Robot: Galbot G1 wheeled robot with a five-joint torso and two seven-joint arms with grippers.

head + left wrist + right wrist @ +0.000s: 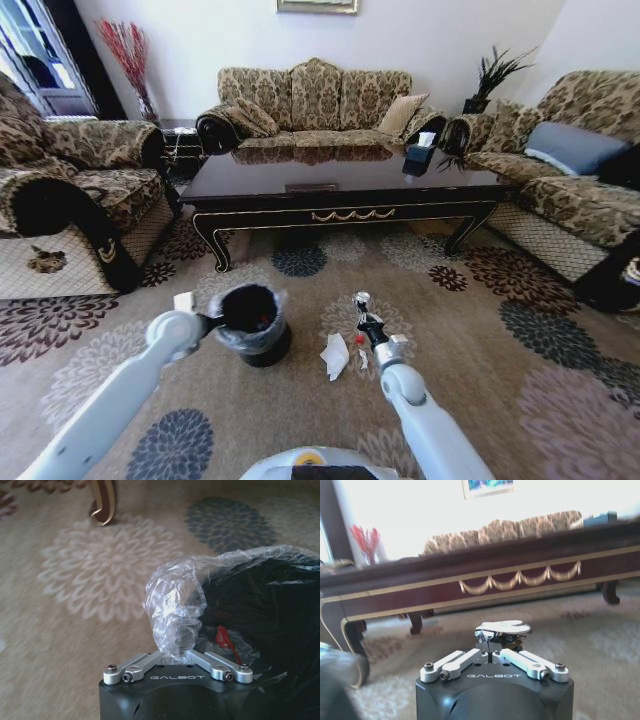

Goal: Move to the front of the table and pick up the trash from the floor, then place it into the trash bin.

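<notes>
While the liner rim of the small round black trash bin (250, 320) is clamped by the left gripper (175, 652), a small shiny round bit (502, 628) is pinched in the right gripper (492, 647).

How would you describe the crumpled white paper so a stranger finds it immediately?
Start at the dark table and look at the carpet before it. Right of the black trash bin lies the crumpled white paper, beside the right pincer; it is the largest white litter there.

Floral carpet (520, 330), 3 patterned sofas (315, 100), white walls (200, 30), framed picture (317, 5)
</notes>
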